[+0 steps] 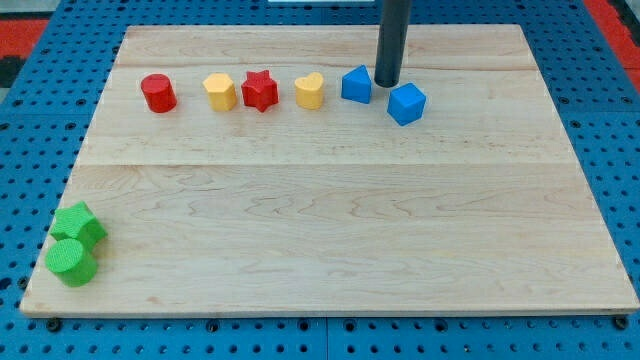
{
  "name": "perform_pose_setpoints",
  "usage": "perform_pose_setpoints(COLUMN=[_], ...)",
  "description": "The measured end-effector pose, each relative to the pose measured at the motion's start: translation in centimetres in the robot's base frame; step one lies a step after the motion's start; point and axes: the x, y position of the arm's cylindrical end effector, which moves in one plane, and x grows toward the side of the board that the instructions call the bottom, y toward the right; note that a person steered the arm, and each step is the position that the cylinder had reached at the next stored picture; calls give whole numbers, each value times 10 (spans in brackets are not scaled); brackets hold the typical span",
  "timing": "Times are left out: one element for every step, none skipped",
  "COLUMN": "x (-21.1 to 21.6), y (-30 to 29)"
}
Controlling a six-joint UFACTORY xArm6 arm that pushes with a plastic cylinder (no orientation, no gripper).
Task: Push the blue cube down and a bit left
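On a pale wooden board [330, 220], the arm's dark rod comes down near the top of the frame, its tip [387, 83] resting between two blue pieces: a blue wedge-like block [356, 85] just to its left and the blue cube [406, 103] just below and to its right, close enough that contact cannot be ruled out. The arm carries no claw, so there is nothing to open or clench; the rod can only shove. The cube, in the upper right of centre, looks small, rigid and light, likely to slide readily on the smooth wood and to spin if struck off-centre. The sensible contact point appears to be its upper face, slightly to the right, so the push runs down and a bit left. Along the same row to the left sit a yellow heart [310, 91], red star [260, 91], yellow block [220, 92] and red cylinder [158, 93]; two green blocks [75, 245] huddle at lower left.
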Motion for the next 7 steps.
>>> perform_pose_setpoints(x=[8, 37, 50, 25, 40, 65, 75], y=[33, -25, -66, -45, 0, -6, -22])
